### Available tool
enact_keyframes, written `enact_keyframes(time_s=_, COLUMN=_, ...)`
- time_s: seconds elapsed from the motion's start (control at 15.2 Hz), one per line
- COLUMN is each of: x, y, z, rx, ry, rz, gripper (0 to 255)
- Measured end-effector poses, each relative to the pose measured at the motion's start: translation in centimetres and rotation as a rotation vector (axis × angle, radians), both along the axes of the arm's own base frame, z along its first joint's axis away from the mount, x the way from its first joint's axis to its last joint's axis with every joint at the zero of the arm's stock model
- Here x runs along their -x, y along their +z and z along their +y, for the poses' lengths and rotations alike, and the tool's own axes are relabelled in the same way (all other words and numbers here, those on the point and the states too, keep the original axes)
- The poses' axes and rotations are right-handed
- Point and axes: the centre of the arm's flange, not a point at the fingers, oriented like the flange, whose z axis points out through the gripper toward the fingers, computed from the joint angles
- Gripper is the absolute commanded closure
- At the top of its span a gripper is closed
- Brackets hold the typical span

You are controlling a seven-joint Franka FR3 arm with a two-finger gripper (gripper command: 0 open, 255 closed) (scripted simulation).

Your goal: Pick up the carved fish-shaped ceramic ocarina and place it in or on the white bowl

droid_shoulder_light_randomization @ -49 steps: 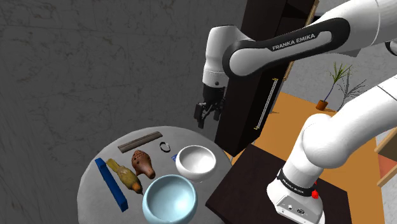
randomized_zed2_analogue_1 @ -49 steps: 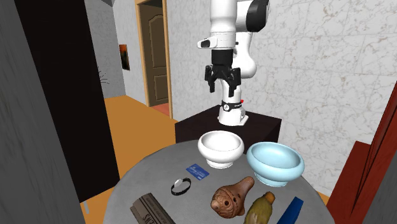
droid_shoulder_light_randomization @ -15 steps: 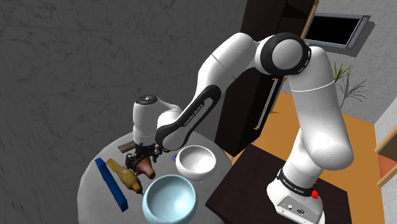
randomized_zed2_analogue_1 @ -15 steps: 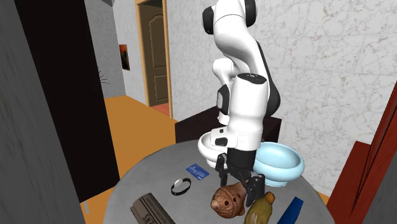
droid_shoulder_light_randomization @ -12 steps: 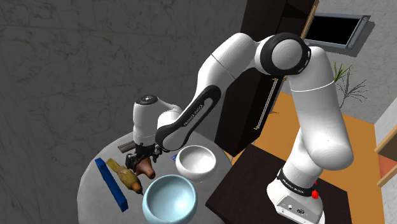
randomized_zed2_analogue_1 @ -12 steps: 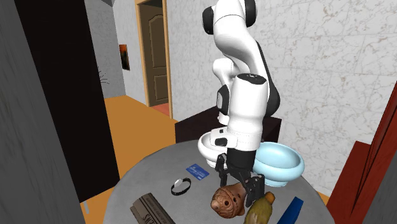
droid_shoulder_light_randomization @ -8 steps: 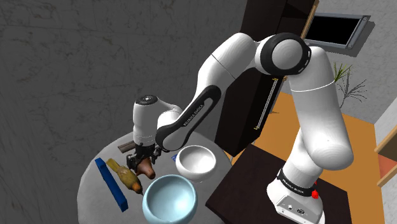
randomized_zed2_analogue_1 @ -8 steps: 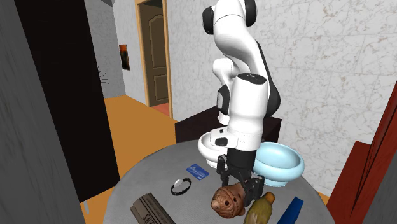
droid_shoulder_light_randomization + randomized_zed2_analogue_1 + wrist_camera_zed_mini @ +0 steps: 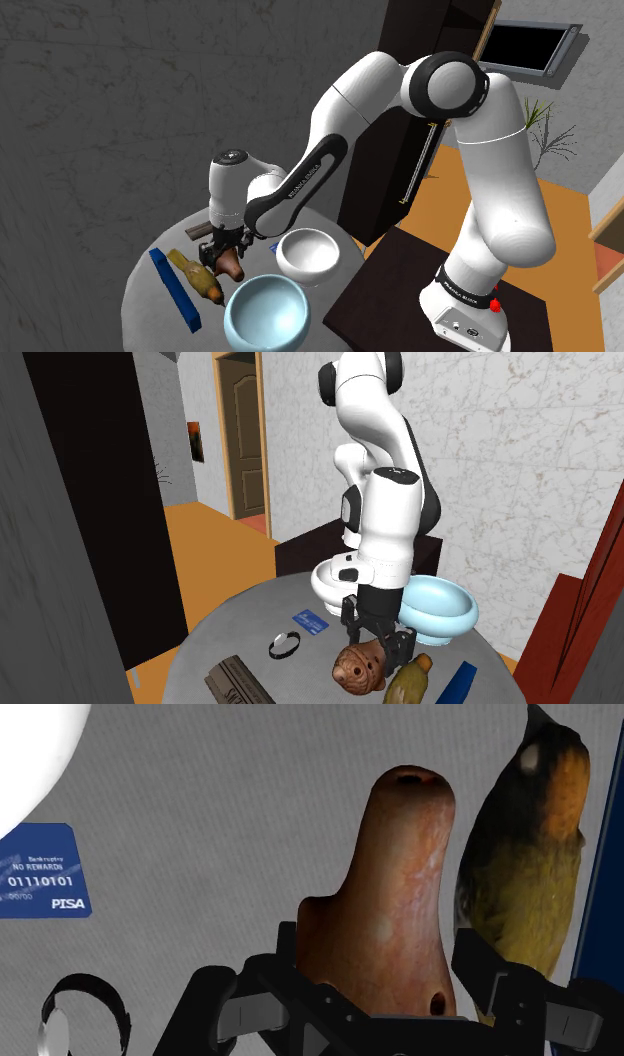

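Observation:
The fish-shaped ocarina [image 9: 385, 904] is reddish brown with carved holes. It lies on the round grey table [image 9: 135, 300] between the white bowl [image 9: 309, 255] and a yellow-brown figure. My gripper [image 9: 385, 969] comes straight down on it, and the black fingers [image 9: 480, 966] clasp its body from both sides. In the second exterior view the gripper [image 9: 377, 642] sits over the ocarina [image 9: 358, 667], whose carved head points toward that camera. The white bowl [image 9: 325, 584] stands just behind, partly hidden by the arm. In the shoulder view the ocarina [image 9: 231, 265] peeks out under the gripper [image 9: 222, 252].
A light blue bowl [image 9: 265, 313] stands beside the white one. Right next to the ocarina lie a yellow-brown figure [image 9: 525, 874] and a blue bar [image 9: 175, 290]. A blue card [image 9: 312, 620], a small ring [image 9: 286, 644] and a dark carved block [image 9: 238, 682] lie on the other side.
The fingers have shut on the ocarina, which shifted slightly between them. The arm has held its place over the table.

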Motion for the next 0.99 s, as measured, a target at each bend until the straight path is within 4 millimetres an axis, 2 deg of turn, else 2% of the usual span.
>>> enact_keyframes(time_s=0.26, x=-0.1, y=1.3, z=0.0, rx=0.001, ry=-0.001, rz=0.002, gripper=255)
enact_keyframes(time_s=0.99, x=0.0, y=7.2, z=-0.1, rx=0.001, ry=-0.001, rz=0.002, gripper=255)
